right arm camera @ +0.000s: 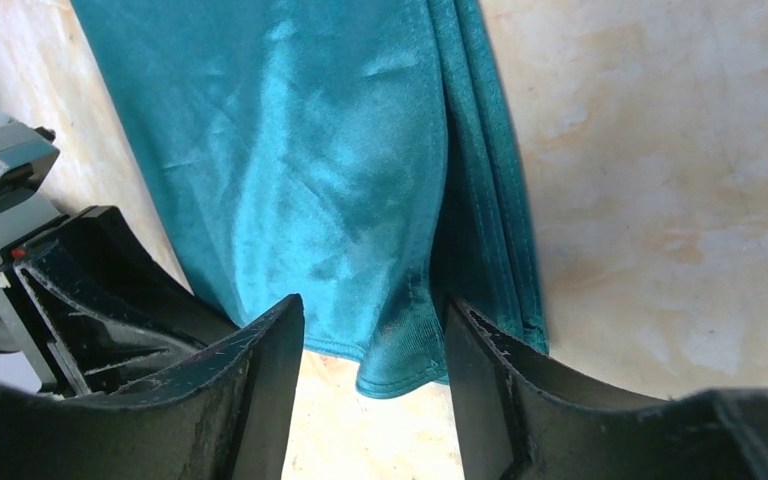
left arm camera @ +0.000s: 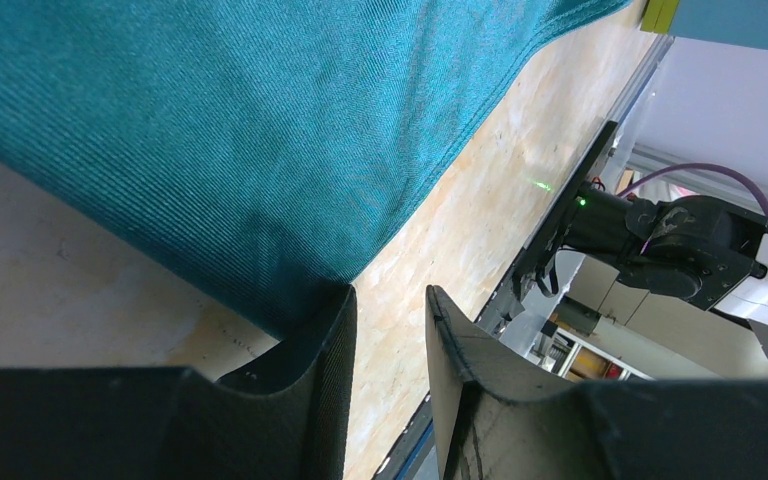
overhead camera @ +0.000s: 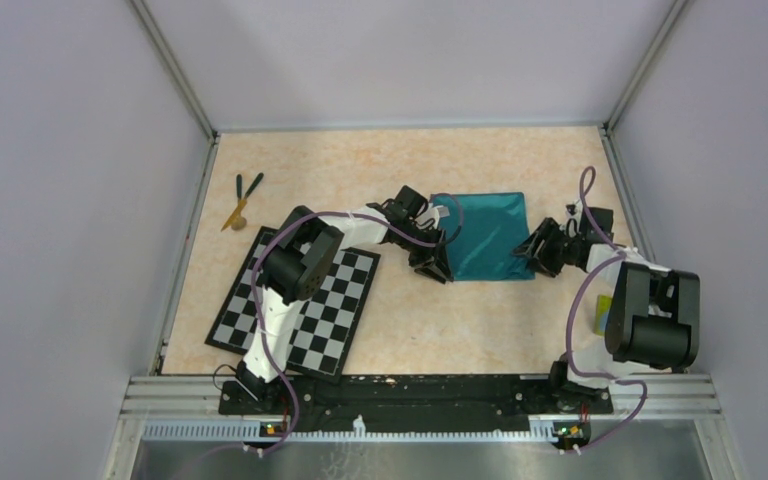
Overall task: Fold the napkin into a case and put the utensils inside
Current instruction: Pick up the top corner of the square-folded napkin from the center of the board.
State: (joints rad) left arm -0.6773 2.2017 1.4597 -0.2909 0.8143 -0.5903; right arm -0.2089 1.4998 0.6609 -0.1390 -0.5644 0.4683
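The napkin is a teal-green cloth lying folded into a rough rectangle on the tan table, its layered edges showing along its right side. My left gripper is at its near left corner. Its jaws stand apart with only bare table between them, and the cloth's corner lies against the outside of one finger. My right gripper is at the near right corner, open, with the cloth's hem lying loose between its fingers. The utensils, slim dark green and tan sticks, lie far left.
A black-and-white checkerboard mat lies under the left arm at the near left. A small blue and yellow object sits by the right arm's base. Grey walls close in the table on the left, back and right.
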